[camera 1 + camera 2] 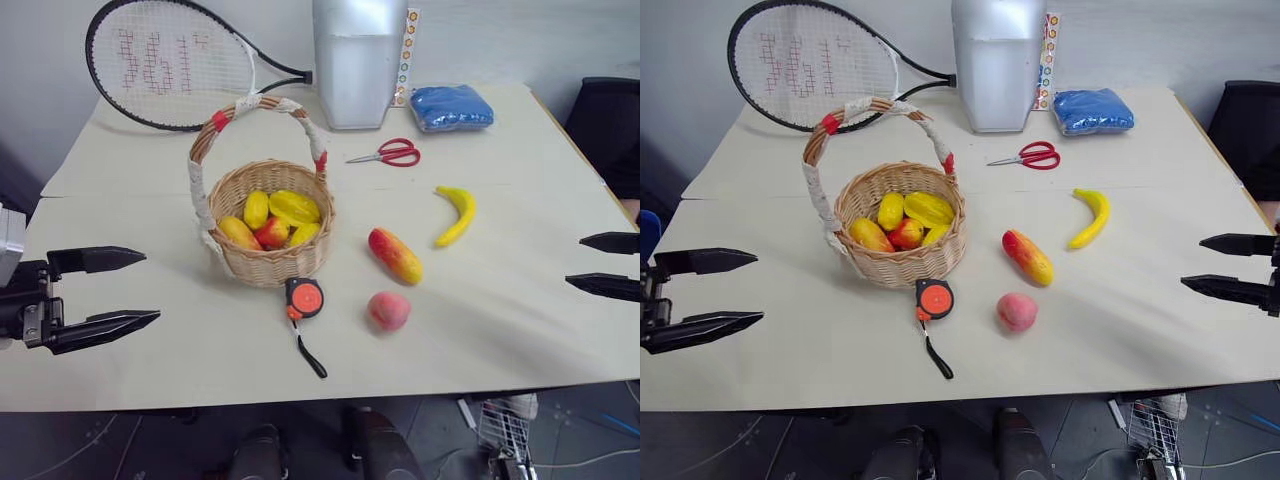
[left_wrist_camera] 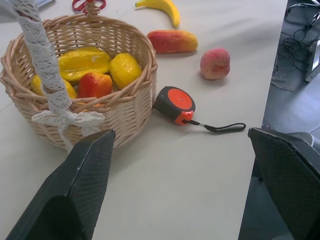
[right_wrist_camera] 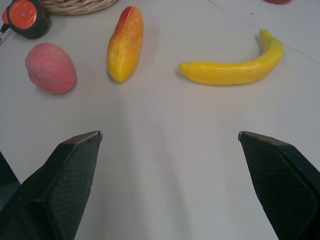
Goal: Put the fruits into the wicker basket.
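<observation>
In basket: the round tan wicker basket [image 1: 268,262] already holds several yellow and red toy fruits [image 1: 272,218].
Left on table: curved yellow banana [image 1: 456,214], red-yellow mango [image 1: 395,255], pink peach [image 1: 389,310], right of the basket.
Left gripper [image 1: 120,290]: wide, empty.
Right gripper [image 1: 606,265]: wide, empty, near the banana.

light: bright, even — overhead perhaps | shadows: soft, short | glare: none | focus: sharp — wrist views slightly soft

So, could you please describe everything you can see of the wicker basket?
The wicker basket is round, light tan and woven, standing upright on the table. Its tall arched handle is wrapped in white cloth with red tape bands. Several yellow and red fruits lie inside. The tape measure sits close against its front.
</observation>
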